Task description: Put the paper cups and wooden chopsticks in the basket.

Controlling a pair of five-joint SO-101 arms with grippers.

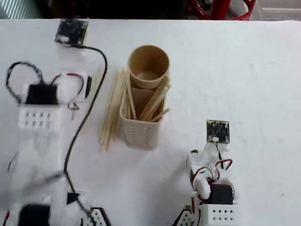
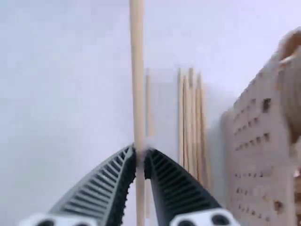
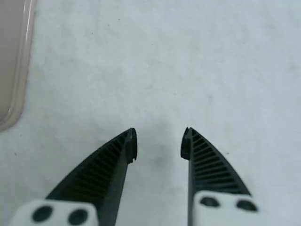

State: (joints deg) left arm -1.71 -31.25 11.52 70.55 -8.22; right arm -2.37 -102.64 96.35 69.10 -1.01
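Note:
A beige perforated basket (image 1: 138, 132) stands mid-table. A paper cup (image 1: 148, 66) rests upright in its far end, and a few wooden chopsticks (image 1: 155, 101) lean inside it. A loose bundle of chopsticks (image 1: 112, 110) lies on the table along the basket's left side. My left gripper (image 2: 140, 157) is shut on a single chopstick (image 2: 137, 70) that runs straight out ahead of it, above the table beside the bundle (image 2: 190, 113) and the basket wall (image 2: 254, 155). My right gripper (image 3: 159, 141) is open over bare white table with nothing between its fingers.
The left arm (image 1: 40, 113) sits at the table's left with a black cable (image 1: 84, 117) trailing toward the front. The right arm (image 1: 211, 183) is folded near the front edge, right of the basket. A pale beige edge (image 3: 11, 61) shows in the right wrist view.

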